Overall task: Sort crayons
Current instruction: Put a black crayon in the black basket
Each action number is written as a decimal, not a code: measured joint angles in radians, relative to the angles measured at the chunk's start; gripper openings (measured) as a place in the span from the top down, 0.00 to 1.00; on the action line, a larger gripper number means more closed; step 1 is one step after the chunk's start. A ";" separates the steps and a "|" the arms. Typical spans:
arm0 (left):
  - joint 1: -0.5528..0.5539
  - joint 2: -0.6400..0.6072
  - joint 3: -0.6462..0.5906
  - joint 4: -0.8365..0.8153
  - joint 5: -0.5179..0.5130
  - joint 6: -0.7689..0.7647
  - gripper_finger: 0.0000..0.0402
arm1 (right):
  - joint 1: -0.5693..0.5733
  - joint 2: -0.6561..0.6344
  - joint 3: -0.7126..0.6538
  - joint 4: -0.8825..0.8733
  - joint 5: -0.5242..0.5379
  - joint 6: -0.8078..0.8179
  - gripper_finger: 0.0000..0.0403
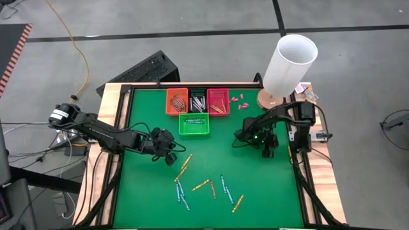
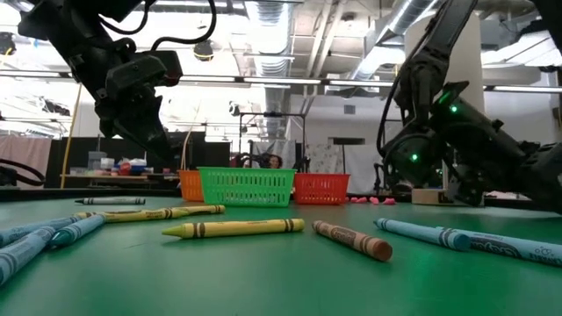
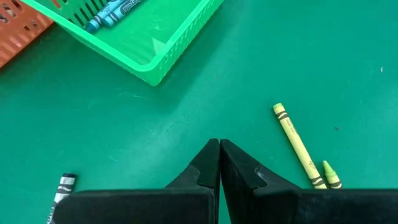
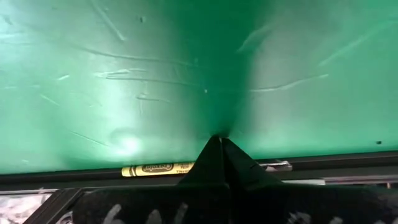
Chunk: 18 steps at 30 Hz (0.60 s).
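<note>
On the green worktop (image 1: 268, 185), four small baskets sit toward twelve o'clock: an orange basket (image 1: 177, 101), a dark basket (image 1: 197, 100) and a red basket (image 1: 218, 101) in a row, each with crayons inside; a green basket (image 1: 193, 124) just in front of them holds blue crayons (image 3: 112, 11). Loose crayons (image 1: 208, 186) lie scattered toward six o'clock, yellow-orange and blue ones mixed; from table height blue crayons at the left lie nearest. The left end effector (image 1: 171, 151) hangs at about nine o'clock of centre, its fingers pressed together on nothing, with a yellow-green crayon (image 3: 296, 144) on the mat just beside it; the right end effector (image 1: 266, 149) hangs at about three o'clock, fingers likewise closed and empty. A white tube (image 1: 289, 62) stands at the worktop's one o'clock corner; small pink bits (image 1: 238, 101) lie beside the red basket.
</note>
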 joint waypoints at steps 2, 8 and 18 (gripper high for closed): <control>0.000 0.000 0.000 0.000 0.000 -0.001 1.00 | -0.009 -0.002 -0.007 0.003 0.000 0.001 1.00; 0.000 0.000 0.000 0.000 0.002 -0.011 1.00 | -0.028 -0.002 -0.020 0.001 0.015 0.020 1.00; 0.000 0.000 0.000 0.000 0.001 -0.013 1.00 | -0.052 -0.002 -0.030 0.002 0.040 0.033 1.00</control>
